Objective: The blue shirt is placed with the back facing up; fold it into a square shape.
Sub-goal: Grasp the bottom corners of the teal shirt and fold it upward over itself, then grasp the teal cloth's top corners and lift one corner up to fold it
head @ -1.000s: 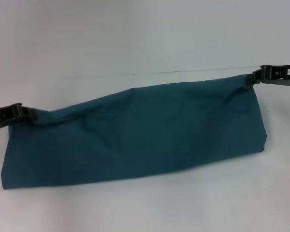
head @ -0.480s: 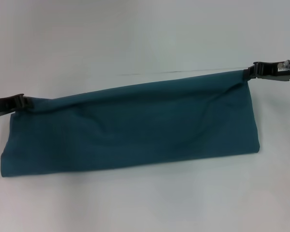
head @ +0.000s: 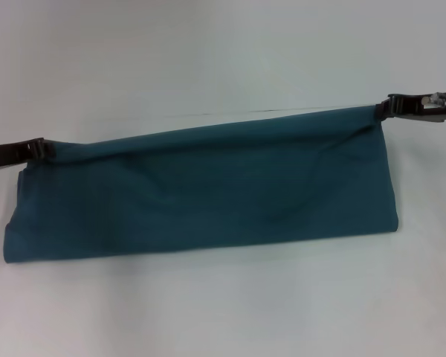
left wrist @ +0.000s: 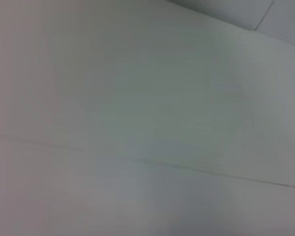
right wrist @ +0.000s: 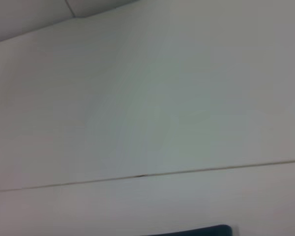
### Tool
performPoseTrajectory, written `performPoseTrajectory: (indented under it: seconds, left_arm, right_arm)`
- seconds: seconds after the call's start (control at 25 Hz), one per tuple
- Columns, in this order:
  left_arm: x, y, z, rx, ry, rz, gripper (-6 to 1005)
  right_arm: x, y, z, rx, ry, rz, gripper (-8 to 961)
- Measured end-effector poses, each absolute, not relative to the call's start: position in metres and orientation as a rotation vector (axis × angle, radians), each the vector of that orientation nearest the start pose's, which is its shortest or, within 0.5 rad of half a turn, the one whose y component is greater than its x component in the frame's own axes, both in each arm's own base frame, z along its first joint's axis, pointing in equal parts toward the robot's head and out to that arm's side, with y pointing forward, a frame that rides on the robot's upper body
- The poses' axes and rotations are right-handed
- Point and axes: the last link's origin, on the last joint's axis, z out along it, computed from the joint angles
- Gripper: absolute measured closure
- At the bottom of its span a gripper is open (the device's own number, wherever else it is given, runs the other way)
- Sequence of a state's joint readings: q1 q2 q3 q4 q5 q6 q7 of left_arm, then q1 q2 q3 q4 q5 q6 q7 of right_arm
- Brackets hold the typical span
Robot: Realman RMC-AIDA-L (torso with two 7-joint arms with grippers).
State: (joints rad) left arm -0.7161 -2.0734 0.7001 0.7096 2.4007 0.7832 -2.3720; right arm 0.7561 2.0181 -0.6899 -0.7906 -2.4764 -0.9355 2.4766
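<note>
The blue shirt (head: 208, 186) hangs as a long folded teal band across the head view, plain side showing, no lettering visible. Its upper edge is stretched between my two grippers and its lower edge rests on the white table (head: 223, 59). My left gripper (head: 39, 147) is shut on the shirt's upper left corner. My right gripper (head: 380, 109) is shut on the upper right corner, a little higher in the picture. A sliver of the shirt (right wrist: 206, 230) shows in the right wrist view. The left wrist view shows only table.
A thin seam line (head: 230, 113) runs across the white table behind the shirt. It also shows in the left wrist view (left wrist: 187, 168) and the right wrist view (right wrist: 137, 176).
My left gripper has moved with its corner, pulling the upper edge taut and straighter. The right gripper has shifted slightly left. The shirt hangs smoother.
</note>
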Motion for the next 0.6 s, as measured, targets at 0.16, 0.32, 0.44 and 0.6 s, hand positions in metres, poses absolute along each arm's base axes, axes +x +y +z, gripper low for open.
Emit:
performPoseTrajectory:
  seconds: [0.16,0.32,0.44,0.6]
  left_arm:
    - [-0.285,0.449,0.036,-1.827,-1.311,-0.355,842]
    - [-0.284,0.453,0.033,-1.817,-1.303,-0.347,763]
    - [-0.284,0.455,0.034,-1.810,-1.291,-0.346,676]
    - [-0.281,0.457,0.036,-1.821,-1.280,-0.344,484]
  right_arm:
    - [0.268,0.460,0.076,-1.846,1.339,0.362,861]
    - [0.266,0.464,0.075,-1.836,1.321,0.363,765]
    - [0.264,0.466,0.074,-1.838,1.304,0.358,652]
    - [0.261,0.466,0.069,-1.860,1.290,0.338,520]
